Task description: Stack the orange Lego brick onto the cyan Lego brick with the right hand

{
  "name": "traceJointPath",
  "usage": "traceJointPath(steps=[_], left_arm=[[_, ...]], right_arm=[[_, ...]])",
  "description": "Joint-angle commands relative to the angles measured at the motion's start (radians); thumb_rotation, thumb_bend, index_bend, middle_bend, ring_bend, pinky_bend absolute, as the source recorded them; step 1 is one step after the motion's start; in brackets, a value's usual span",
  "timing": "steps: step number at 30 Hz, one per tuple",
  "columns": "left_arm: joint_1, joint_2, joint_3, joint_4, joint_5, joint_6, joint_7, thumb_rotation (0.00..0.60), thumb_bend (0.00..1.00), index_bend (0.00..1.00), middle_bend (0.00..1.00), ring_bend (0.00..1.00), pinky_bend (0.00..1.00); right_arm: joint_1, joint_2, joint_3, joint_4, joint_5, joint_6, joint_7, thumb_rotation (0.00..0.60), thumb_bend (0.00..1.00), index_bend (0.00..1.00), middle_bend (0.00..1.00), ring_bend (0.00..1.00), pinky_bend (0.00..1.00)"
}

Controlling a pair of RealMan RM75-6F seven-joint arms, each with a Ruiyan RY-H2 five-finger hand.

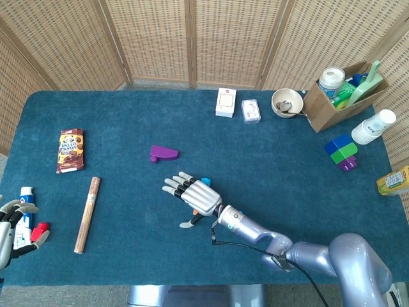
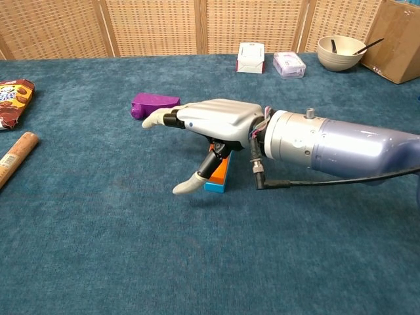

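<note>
The orange Lego brick (image 2: 222, 169) lies tilted on the cyan Lego brick (image 2: 214, 186) in the middle of the blue table. My right hand (image 2: 211, 121) hovers flat just above them, fingers stretched out and holding nothing. Its thumb (image 2: 194, 182) hangs down in front of the bricks to the table, and I cannot tell whether it touches them. In the head view the right hand (image 1: 195, 195) covers the bricks, with only a corner of the cyan brick (image 1: 206, 181) and a bit of the orange one showing. My left hand (image 1: 11, 225) hovers at the table's near left corner, fingers apart, beside a white tube (image 1: 25, 216).
A purple piece (image 1: 163, 153) lies just beyond the hand. A chocolate bar (image 1: 70, 149) and a wooden stick (image 1: 87, 214) are at the left. Two small boxes (image 1: 225, 102), a bowl (image 1: 285, 102), a cardboard box (image 1: 339, 96) and a blue-green-purple brick stack (image 1: 342, 152) stand at the back right.
</note>
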Motion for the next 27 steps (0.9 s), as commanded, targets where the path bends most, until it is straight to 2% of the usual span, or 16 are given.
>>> traceJointPath(steps=[1,9,27], left_arm=[[-0.001,0.000,0.000,0.000,0.001,-0.001,0.001,0.500,0.28,0.36,0.35,0.23,0.00],[0.000,-0.003,-0.001,0.005,-0.002,-0.002,-0.005,0.497,0.28,0.36,0.35,0.23,0.00],[0.003,-0.006,0.001,0.019,-0.003,-0.002,-0.019,0.500,0.28,0.36,0.35,0.23,0.00]], right_arm=[[0.001,-0.004,0.003,-0.005,-0.002,0.003,-0.019,0.320,0.01,0.00,0.02,0.00,0.00],[0.002,-0.015,0.012,-0.027,0.008,-0.003,-0.061,0.319,0.01,0.00,0.02,0.00,0.00],[-0.009,-0.057,0.008,0.017,0.008,0.000,-0.057,0.322,0.01,0.00,0.02,0.00,0.00]])
